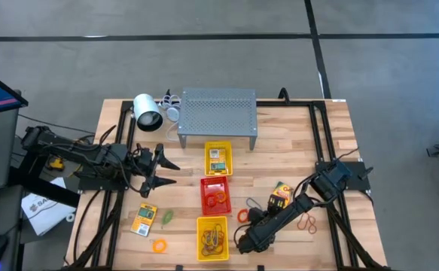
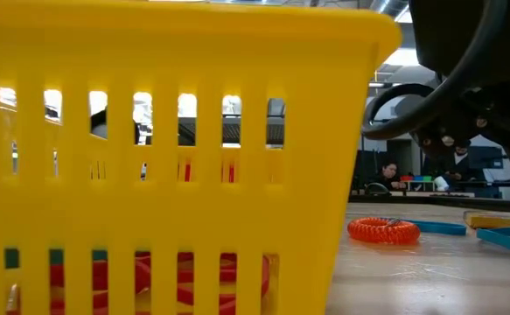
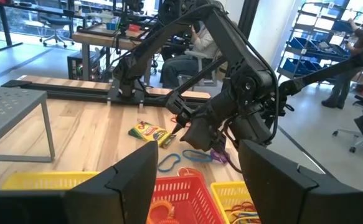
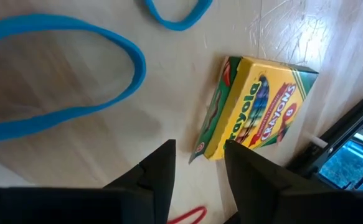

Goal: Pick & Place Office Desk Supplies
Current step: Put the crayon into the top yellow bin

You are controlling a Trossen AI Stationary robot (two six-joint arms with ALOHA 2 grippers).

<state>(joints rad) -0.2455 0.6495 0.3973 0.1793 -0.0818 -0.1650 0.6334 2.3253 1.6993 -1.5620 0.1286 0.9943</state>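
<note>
The wooden counter [image 1: 294, 143] carries a grey perforated stand [image 1: 217, 113] at its far side, and three trays run in a line down the middle: a far yellow tray [image 1: 219, 159], a red tray [image 1: 215, 193] and a near yellow tray [image 1: 212, 237]. The left end effector [image 1: 163, 168] waits over the counter left of the trays, fingers spread open. The right end effector [image 1: 251, 223] hangs low just right of the red tray, fingers partly open with nothing between them. A crayon box [image 4: 256, 109] lies flat on the wood just ahead of its fingertips [image 4: 159, 165], untouched. Blue rubber bands [image 4: 63, 68] lie beside that box. An orange coil ring [image 1: 242, 215] rests near the end effector.
</note>
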